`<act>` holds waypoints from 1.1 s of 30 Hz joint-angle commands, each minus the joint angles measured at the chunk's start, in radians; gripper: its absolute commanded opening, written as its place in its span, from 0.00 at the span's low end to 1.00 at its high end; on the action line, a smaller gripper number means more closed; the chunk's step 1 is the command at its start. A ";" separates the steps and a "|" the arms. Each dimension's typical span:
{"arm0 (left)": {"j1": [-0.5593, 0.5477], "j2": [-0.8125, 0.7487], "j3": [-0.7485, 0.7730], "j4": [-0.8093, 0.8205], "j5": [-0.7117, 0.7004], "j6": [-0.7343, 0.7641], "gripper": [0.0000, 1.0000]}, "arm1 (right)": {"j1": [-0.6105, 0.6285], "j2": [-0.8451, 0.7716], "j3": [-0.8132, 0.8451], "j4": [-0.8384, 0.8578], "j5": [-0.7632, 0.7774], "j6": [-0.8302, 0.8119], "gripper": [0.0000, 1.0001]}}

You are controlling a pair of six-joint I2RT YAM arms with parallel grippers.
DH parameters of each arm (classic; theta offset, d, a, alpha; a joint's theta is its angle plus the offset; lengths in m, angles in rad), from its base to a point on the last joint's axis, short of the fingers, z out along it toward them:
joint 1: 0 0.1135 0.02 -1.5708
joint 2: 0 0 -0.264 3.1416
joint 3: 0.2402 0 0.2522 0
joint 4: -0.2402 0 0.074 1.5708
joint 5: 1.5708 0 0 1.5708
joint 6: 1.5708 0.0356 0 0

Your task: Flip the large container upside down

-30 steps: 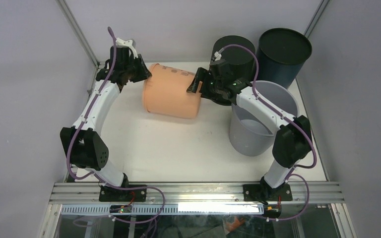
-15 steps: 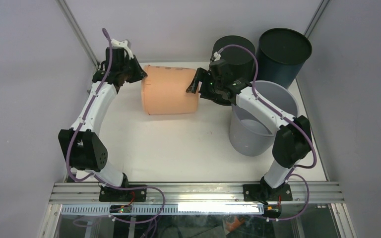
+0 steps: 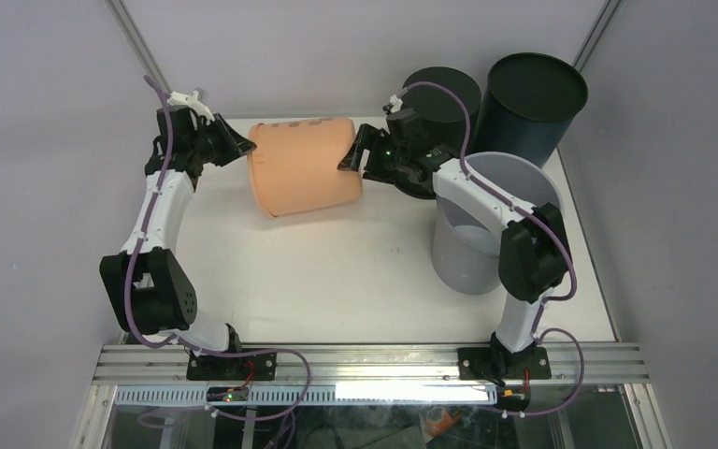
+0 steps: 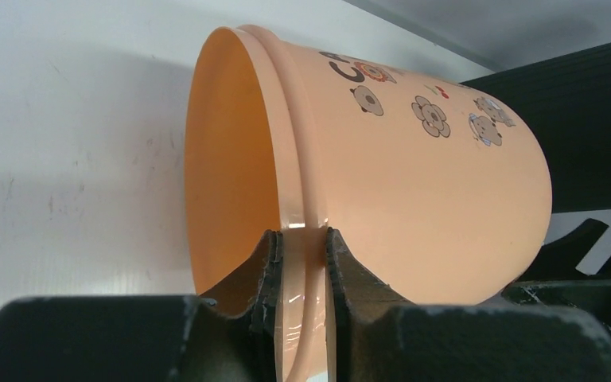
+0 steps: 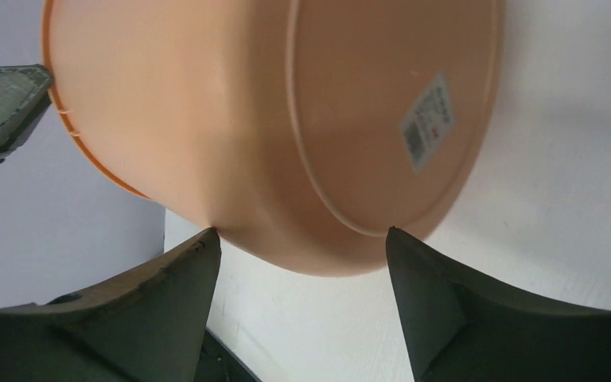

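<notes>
The large container (image 3: pixel 299 166), a peach plastic bucket, lies on its side over the far part of the white tabletop (image 3: pixel 337 271), its open mouth facing left and its base facing right, a little tilted; whether its underside touches the tabletop cannot be told. Cartoon prints (image 4: pixel 430 115) run along its wall, and a small label (image 5: pixel 430 119) sits on the base. The left hand (image 4: pixel 298 239) is narrowed onto the rim, one finger inside the mouth and one outside, pinching the wall between them. The right hand (image 5: pixel 300 235) is spread wide at the base end, its two fingertips (image 5: pixel 207 239) right against the curved edge. To the right stands an upright grey bucket (image 3: pixel 472 234), with two dark containers (image 3: pixel 535 98) behind it at the far right corner.
</notes>
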 commanded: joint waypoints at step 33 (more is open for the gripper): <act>0.054 0.161 0.008 -0.058 0.009 -0.073 0.00 | 0.207 0.225 0.522 0.158 -0.340 0.013 0.80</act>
